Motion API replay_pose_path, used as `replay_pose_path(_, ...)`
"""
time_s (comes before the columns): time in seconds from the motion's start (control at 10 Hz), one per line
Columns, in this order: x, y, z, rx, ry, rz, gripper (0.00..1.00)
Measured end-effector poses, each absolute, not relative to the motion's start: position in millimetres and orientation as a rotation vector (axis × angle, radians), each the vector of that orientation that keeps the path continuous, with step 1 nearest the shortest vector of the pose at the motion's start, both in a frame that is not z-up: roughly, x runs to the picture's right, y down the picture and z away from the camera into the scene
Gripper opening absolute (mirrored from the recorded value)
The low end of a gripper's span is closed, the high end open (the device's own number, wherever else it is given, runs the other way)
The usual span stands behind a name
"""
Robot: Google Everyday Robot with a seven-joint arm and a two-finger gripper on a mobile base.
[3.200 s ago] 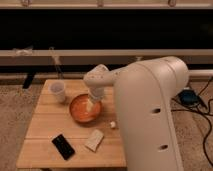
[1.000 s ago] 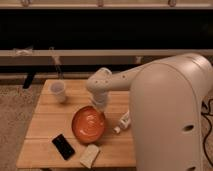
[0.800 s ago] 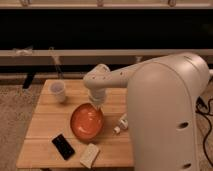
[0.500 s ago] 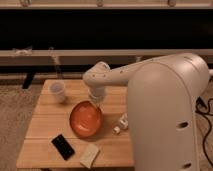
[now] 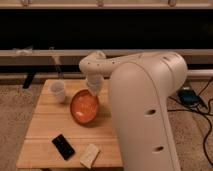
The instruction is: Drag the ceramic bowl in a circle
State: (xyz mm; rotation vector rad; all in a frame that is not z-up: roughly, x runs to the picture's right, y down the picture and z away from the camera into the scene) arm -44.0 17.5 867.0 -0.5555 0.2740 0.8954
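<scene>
Wooden table [image 5: 46, 121] as reference throughout. My gripper [image 5: 93, 92] was over the table's back half, near the middle, at the end of my white arm [image 5: 131, 64], which came in from the table's right side. My fingers were closed down tight, and the far right rim of the ceramic bowl [image 5: 83, 107] sat right at them. I judged I had that rim pinched, though the contact itself was too small to make out. The bowl rested about mid-table, a little toward the back, and its orange inside was turned somewhat toward the camera, so it may have been tipped up on my side. The white cup [image 5: 58, 91] stood near the table's back left, just beside the bowl and apart from it. A black phone [image 5: 63, 146] lay toward the table's front left, and a pale flat block [image 5: 90, 155] lay at the front edge, both well clear of the bowl. Progress, as I judged it: the grip was made and the drag was underway. Nothing on the tabletop marked how much of the circle was covered. Left to do: finish the loop, skirt the cup, then let go.
</scene>
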Motion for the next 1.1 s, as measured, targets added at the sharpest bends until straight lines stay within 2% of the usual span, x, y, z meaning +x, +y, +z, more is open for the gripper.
replay_pose_path(0.2,-26,9,876,-0.542,0.305,0.921,0.0)
replay_pose_path(0.5,40,19,879,-0.523,0.368,0.97,0.0)
replay_pose_path(0.9,136,53,862,-0.533,0.41,1.001,0.0)
replay_pose_path(1.1,157,75,843,-0.547,0.4,0.977,0.0)
